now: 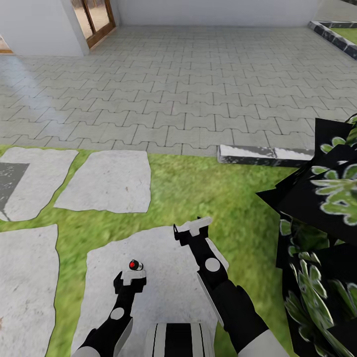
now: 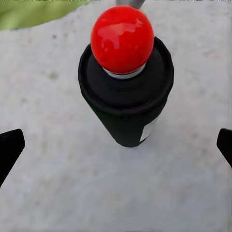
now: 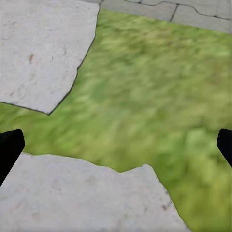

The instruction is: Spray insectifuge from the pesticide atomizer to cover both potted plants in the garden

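Pickup step, grasp not yet made. Left gripper (image 1: pixel 130 277) spread wide, fingertips at either side of the pesticide atomizer (image 2: pixel 126 82), which stands upright on a stone slab (image 1: pixel 163 277) just ahead, between the fingers and untouched. Red ball cap; white label strip, no writing legible. Next: advance, then close on the body. Right gripper (image 1: pixel 191 229) spread, empty, over grass (image 3: pixel 154 96).

Around the spray bottle (image 1: pixel 135 265) you have bare stone slab (image 1: pixel 163 277); dense leafy plants (image 1: pixel 322 238) stand well off to its right.
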